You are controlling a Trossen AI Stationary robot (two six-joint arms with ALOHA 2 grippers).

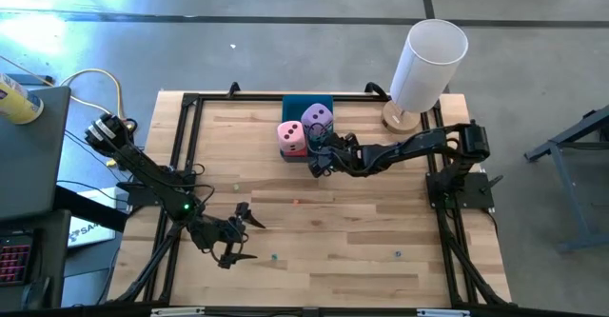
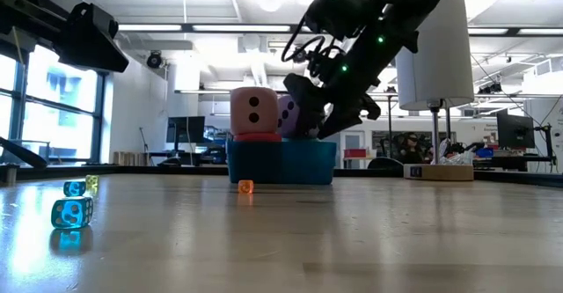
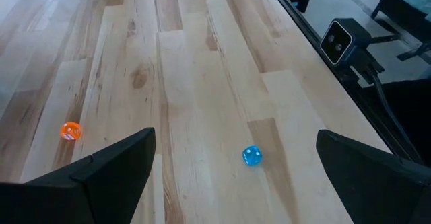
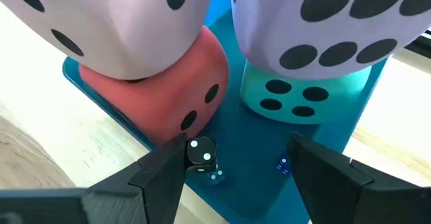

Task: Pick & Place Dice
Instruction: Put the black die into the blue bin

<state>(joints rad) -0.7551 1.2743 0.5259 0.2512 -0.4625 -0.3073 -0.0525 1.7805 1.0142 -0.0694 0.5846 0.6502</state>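
**Four Dice Stacked in the Tray, a Hand Hard By**

The right hand (image 4: 237, 158) hangs low at the open side of the blue tray (image 4: 256, 190), its fingers part-way open and gripping nothing; the left hand (image 3: 236, 142) waits spread wide over the near-left part of the desk (image 1: 333, 246), well apart from the tray.

All four soft dice sit in the tray in two stacks: the pink die (image 4: 114, 22) rides on the red die (image 4: 172, 89), and the purple die (image 4: 323, 22) on the teal die (image 4: 303, 93); the stacks stand side by side, touching or nearly so.

The danger, by the look of it, lies in how near the right hand is; its fingers stand just beside the red die's lower corner, and any push forward or sideways swing could shove that die and tip the pink one off it; the pink die seems to overhang its base, so a light knock may be enough; soft cubes would likely roll out onto the desk.

A small clear die (image 4: 201, 153) lies on the tray floor close to one fingertip; closing there could pinch it by mistake or flick it away; a careless lift could also snag the tray's rim and shift both stacks together.
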